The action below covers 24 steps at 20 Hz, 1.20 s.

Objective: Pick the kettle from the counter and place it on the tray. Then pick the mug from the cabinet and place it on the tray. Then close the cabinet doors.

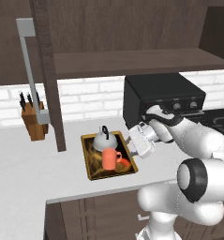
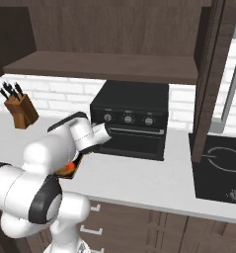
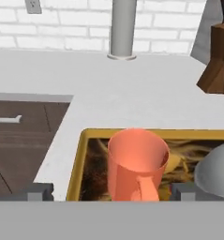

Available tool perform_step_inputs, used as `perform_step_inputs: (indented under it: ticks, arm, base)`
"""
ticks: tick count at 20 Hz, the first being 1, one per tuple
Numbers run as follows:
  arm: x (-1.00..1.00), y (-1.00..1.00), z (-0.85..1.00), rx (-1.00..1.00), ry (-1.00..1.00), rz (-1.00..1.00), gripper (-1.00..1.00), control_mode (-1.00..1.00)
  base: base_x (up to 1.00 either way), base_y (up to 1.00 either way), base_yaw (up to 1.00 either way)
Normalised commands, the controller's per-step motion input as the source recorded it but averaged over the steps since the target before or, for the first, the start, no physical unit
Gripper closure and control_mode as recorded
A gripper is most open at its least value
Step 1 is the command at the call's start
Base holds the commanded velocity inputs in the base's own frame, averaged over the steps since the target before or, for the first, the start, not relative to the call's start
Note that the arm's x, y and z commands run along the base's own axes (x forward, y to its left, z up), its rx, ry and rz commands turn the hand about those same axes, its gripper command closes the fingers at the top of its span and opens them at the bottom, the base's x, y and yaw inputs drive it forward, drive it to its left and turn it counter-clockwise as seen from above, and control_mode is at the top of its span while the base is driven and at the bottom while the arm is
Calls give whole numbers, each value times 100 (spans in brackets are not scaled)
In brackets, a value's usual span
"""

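Note:
The orange mug (image 1: 110, 159) stands upright on the gold-rimmed tray (image 1: 87, 159), just in front of the small silver kettle (image 1: 103, 139). The tray lies on the light counter (image 1: 29, 164). My gripper (image 1: 129, 146) hovers at the tray's right edge, beside the mug. In the hand view the gripper (image 3: 112, 192) is open, with its fingertips (image 3: 38, 192) wide on either side of the mug (image 3: 134, 164) and apart from it. The kettle (image 3: 216, 173) shows at the right, on the tray (image 3: 80, 164). Above, the cabinet shelf (image 1: 132, 61) is bare, and the left door (image 1: 48, 75) and right door (image 2: 208, 84) stand open.
A black toaster oven (image 1: 162, 96) sits right behind my hand. A knife block (image 1: 34, 122) stands at the back left, near the left door's grey bar handle (image 1: 29, 70). A black cooktop (image 2: 223, 168) lies at the far right. Dark base cabinets (image 3: 19, 140) run under the counter.

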Motion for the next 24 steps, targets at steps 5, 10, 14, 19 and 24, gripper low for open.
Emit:
perform_step_inputs:
  ticks: [5,10,14,19,24]
  arm:
    - [-68,0,64,-2,-3,0,-100,-100]
    - [-55,4,58,-10,-4,1,-100,-100]
    - [-52,4,50,-12,-8,4,-100,-100]
    - [-43,8,44,-14,-9,6,-100,-100]
    - [-25,35,42,-29,-10,11,-100,-100]
  base:
    - [0,0,0]
    - [0,0,0]
    - [0,0,0]
    - [0,0,0]
    - [0,0,0]
